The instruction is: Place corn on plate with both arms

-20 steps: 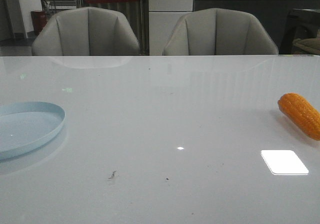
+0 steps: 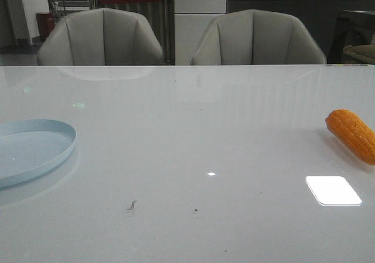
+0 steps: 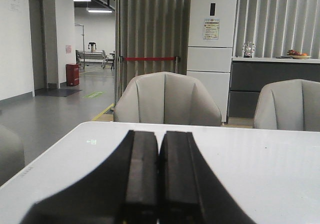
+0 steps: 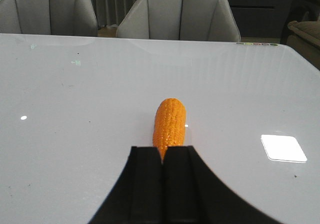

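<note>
Nothing of the task looks done yet. The corn point(image 2: 352, 135) lies on its side on the bare desk point(image 2: 193, 134), and the plate point(image 2: 32, 150) holds nothing. The plate serves as the landmark: the cob sits well apart from it, across the whole width of the desk, at the opposite edge of the front view.

Both arms seem to be at their starting poses. The right claw point(image 4: 164, 159) has its fingers pressed together with no gap showing, and it grips nothing; the corn lies well away from its tips, lined up lengthwise with them, and they do not touch it. The left claw point(image 3: 159, 149) is likewise pressed together and empty, pointing across the desk toward the chairs, with neither plate nor corn in its own view.

Still to come, by my reading: spreading a claw, taking the cob, carrying it over to the plate, probably with a handover between arms, and setting it down.

Counted: one corn cob, one plate, two claws, two chairs point(image 2: 102, 37) beyond the desk.
</note>
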